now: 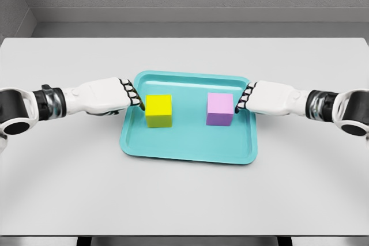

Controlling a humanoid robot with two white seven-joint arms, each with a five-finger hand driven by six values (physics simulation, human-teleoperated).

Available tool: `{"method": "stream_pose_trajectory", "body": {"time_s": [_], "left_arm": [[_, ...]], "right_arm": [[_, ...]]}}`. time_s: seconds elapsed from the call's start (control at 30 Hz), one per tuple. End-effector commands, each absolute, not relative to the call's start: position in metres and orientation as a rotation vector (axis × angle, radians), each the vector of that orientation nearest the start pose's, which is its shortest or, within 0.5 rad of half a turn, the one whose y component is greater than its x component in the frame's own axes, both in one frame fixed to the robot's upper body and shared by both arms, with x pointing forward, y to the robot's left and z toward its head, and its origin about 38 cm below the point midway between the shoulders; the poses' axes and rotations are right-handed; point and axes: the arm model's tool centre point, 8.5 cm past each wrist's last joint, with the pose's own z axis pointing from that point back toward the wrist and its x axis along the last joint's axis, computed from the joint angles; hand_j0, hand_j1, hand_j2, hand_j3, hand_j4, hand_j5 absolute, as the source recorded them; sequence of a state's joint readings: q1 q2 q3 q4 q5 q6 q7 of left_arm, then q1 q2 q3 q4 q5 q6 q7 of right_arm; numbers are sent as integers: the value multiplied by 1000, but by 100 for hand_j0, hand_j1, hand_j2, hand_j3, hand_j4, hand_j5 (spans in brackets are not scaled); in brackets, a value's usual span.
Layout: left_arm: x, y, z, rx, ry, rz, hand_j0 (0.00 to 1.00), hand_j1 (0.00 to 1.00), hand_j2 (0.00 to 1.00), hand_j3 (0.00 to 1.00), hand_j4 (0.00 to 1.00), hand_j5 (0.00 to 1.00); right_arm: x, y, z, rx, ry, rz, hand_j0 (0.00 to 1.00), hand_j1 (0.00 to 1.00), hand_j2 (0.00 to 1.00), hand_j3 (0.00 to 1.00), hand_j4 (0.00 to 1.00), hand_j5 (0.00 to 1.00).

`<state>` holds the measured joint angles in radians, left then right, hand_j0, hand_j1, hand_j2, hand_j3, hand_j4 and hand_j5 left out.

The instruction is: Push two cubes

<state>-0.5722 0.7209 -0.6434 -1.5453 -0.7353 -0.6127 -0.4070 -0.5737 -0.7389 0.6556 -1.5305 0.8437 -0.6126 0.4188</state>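
Note:
A yellow cube point(158, 110) stands on the left half of a teal tray point(187, 143). On the right half stands a purple cube point(219, 109). My left hand point(132, 94) reaches over the tray's left rim, with curled knuckles just left of the yellow cube, close to or touching its side. My right hand point(245, 97) comes in over the right rim, its curled fingers against or just beside the purple cube's right face. Neither hand holds anything. A gap of about one cube's width separates the cubes.
The tray lies in the middle of a light grey table point(184, 200). A grey wall runs behind the table's far edge. Both forearms lie low over the table at either side of the tray.

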Motion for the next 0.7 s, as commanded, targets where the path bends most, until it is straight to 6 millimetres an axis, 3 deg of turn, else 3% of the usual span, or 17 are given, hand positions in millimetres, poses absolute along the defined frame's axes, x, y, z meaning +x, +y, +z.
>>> {"method": "stream_pose_trajectory", "body": {"time_s": [0.0, 0.67], "left_arm": [[416, 240, 178, -653, 1805, 2923, 74, 74, 74, 74, 74, 74], [416, 216, 175, -591, 1820, 2911, 74, 74, 74, 74, 74, 74]], "right_arm": [[417, -254, 166, 740, 1582, -3002, 72, 72, 72, 72, 72, 72], [425, -238, 175, 735, 1538, -2992, 72, 72, 72, 72, 72, 72]]}}
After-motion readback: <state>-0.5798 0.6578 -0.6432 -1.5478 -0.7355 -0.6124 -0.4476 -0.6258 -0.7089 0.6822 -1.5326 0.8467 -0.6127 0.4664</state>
